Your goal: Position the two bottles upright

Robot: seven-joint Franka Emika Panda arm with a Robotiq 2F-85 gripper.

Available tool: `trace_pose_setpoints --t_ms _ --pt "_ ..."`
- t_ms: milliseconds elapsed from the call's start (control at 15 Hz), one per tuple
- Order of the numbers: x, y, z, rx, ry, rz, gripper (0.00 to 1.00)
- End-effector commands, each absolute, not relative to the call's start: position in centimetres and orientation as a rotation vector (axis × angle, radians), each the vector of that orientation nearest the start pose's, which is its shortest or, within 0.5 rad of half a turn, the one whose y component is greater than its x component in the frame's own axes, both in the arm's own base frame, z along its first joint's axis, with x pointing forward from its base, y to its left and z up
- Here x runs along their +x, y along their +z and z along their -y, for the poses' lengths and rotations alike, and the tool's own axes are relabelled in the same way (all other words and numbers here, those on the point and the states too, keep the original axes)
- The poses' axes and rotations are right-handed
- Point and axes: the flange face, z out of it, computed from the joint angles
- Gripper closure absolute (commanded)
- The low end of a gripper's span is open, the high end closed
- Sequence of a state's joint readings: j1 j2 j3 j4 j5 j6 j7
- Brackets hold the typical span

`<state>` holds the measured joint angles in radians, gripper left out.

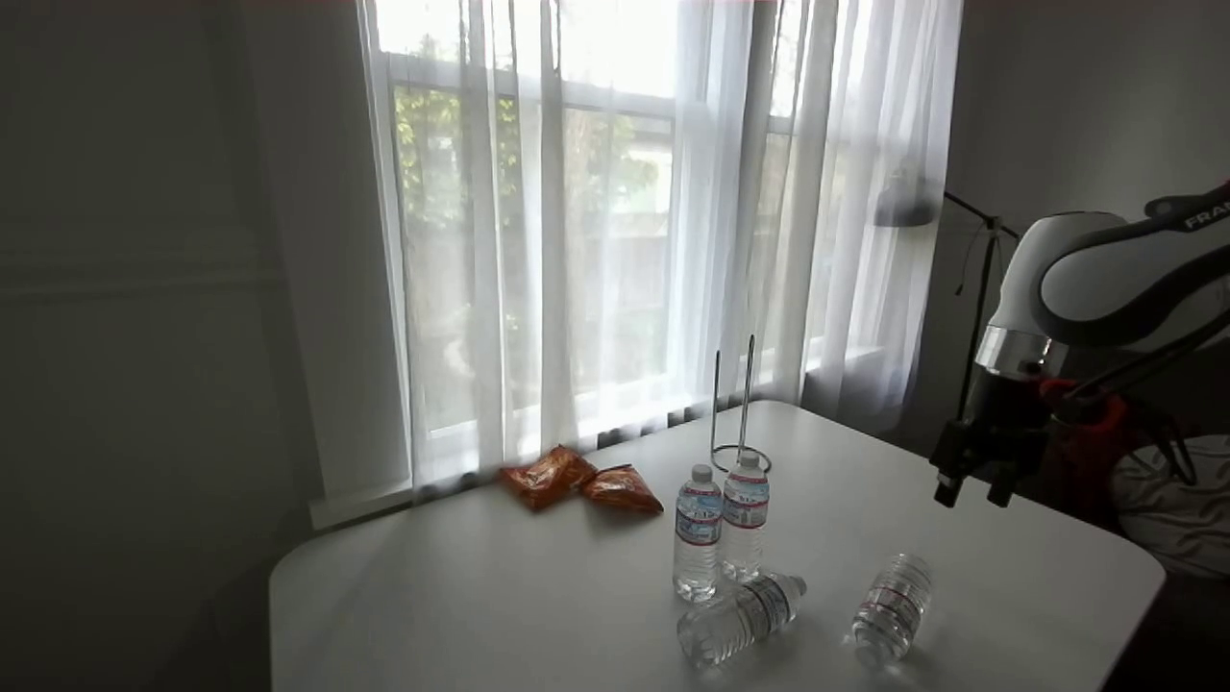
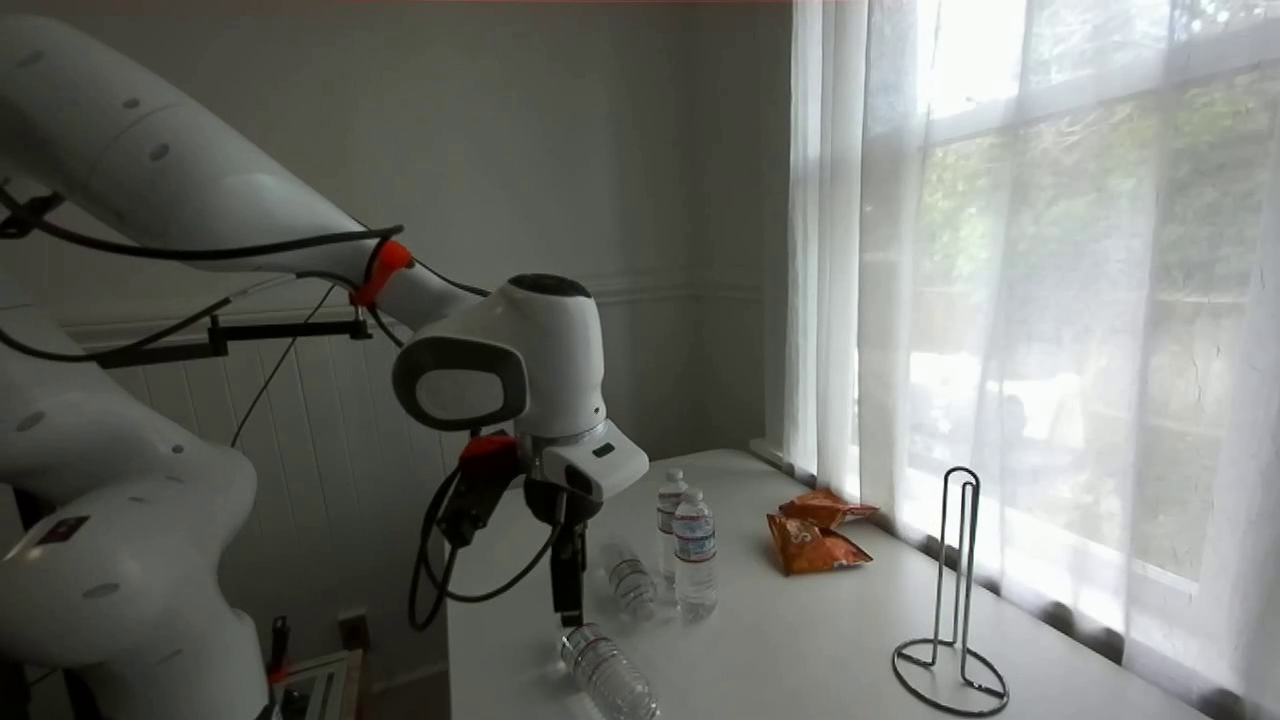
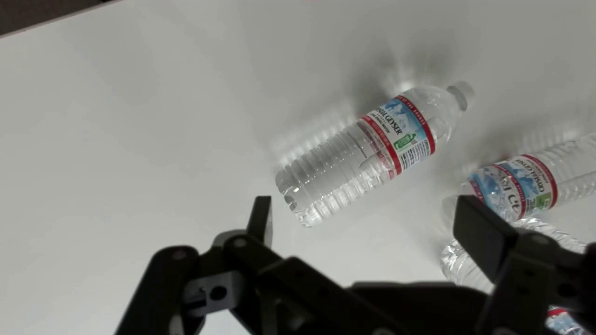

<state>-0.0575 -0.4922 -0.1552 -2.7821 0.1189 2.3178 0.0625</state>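
Note:
Two bottles lie on their sides on the white table [image 1: 461,596]. The nearer lying bottle [image 3: 361,151] shows whole in the wrist view, its base towards my jaws and its cap pointing away to the upper right. Beside the standing pair rests the second lying bottle [image 1: 742,620], seen in part in the wrist view behind a finger [image 3: 484,232]. Two similar bottles stand upright close together, one bottle [image 1: 699,538] in front of its neighbour bottle [image 1: 747,519]. My gripper [image 3: 362,204] hangs above the table, fingers wide apart, nothing between them.
Orange snack packets [image 1: 548,476] lie near the window side. A thin wire stand [image 2: 942,560] with a ring base rises from the table by the sheer curtains [image 1: 601,240]. The upright bottles are close beside the second lying one. A table edge [image 3: 56,19] crosses the wrist view's upper left corner.

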Motion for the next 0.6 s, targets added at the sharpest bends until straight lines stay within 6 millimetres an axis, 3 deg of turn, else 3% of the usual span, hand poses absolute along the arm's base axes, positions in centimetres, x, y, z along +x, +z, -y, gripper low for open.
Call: trace_pose_setpoints --t_ms 0,200,533 --pt "35.1 35.4 6.9 -2.939 -0.045 -0.502 0.00" --pt "35.8 35.1 3.6 -3.003 -0.013 -0.535 0.00" --pt "35.9 33.2 -1.5 -3.122 0.036 -0.868 0.00"
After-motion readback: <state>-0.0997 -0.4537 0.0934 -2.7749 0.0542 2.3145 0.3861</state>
